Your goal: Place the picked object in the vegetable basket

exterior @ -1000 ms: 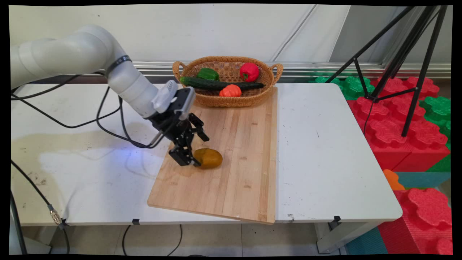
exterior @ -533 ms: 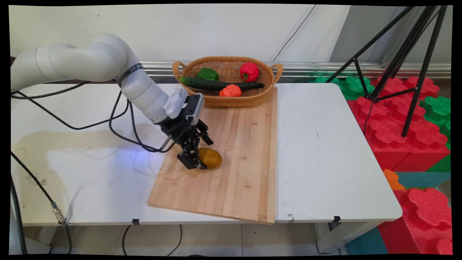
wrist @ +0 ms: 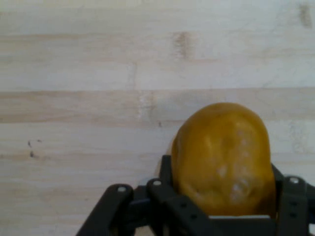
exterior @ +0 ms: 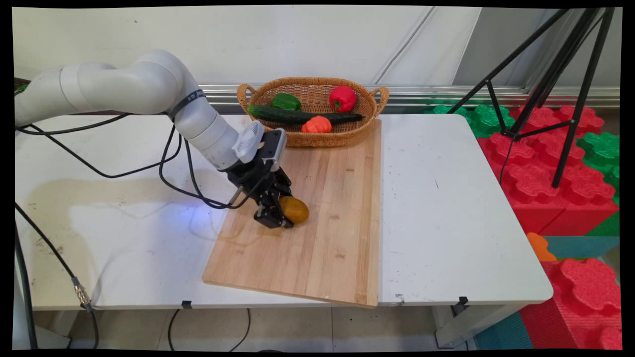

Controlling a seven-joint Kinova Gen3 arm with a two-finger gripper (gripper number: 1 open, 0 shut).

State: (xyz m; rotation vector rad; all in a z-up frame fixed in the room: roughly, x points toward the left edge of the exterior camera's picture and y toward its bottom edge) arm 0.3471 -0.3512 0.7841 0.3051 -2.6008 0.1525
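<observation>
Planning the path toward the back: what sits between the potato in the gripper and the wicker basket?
Only bare cutting board. In the main view, no object lies between the potato, held in the gripper, and the basket.

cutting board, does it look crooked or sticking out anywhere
Yes. The cutting board lies askew, its near right corner jutting past the table edge. The gripper clamps the potato on it.
</observation>
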